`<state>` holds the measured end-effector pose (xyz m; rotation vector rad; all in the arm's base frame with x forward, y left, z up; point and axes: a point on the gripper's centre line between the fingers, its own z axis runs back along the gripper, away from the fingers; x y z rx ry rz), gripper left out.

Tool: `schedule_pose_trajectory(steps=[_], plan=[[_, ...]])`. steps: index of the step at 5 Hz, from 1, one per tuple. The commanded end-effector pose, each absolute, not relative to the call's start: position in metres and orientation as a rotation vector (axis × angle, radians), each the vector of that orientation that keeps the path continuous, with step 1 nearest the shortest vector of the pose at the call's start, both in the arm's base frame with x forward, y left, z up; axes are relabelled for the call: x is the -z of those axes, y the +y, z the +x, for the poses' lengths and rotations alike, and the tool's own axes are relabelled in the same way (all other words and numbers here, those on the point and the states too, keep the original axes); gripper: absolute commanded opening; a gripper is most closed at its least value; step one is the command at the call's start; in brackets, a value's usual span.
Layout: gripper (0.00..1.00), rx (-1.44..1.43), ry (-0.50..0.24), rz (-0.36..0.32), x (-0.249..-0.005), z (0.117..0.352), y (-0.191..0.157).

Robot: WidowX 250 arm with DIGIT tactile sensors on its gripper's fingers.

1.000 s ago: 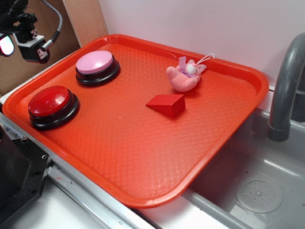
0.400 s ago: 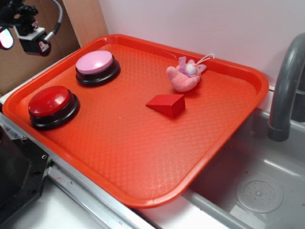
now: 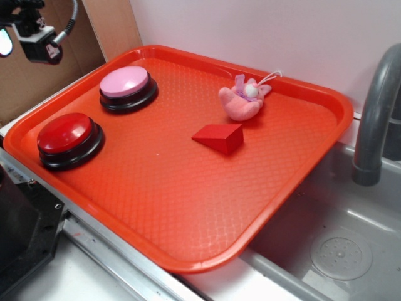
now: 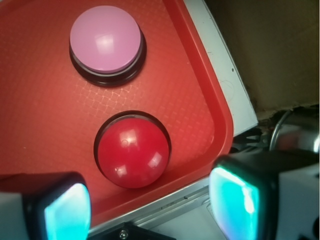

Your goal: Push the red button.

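The red button [image 3: 65, 133] is a glossy red dome on a black base, at the left front of the orange tray [image 3: 188, 207]. In the wrist view the red button [image 4: 133, 151] lies just ahead of the fingers. My gripper [image 3: 5, 39] hangs high at the top left corner, above and left of the tray's edge, apart from the button. In the wrist view my gripper [image 4: 150, 212] is open and empty, with its two teal pads [image 4: 67, 215] wide apart.
A pink-topped button [image 3: 126, 83] [image 4: 106, 38] stands behind the red one. A small red wedge block [image 3: 219, 137] and a pink plush toy [image 3: 243, 99] lie mid-tray. A grey sink [image 3: 341, 251] with a tap [image 3: 376, 113] is at the right. A cardboard wall [image 3: 37, 81] stands at the left.
My gripper has risen slightly. The buttons, block and toy have not moved.
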<state>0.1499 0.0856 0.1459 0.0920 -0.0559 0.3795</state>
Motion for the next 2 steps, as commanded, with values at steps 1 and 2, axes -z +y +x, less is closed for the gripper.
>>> schedule_pose_trajectory(steps=[1, 2], plan=[[1.0, -0.318, -0.105, 0.086, -0.1666, 0.1495, 0.0812], [1.0, -0.301, -0.116, 0.085, -0.1699, 0.1468, 0.0758]])
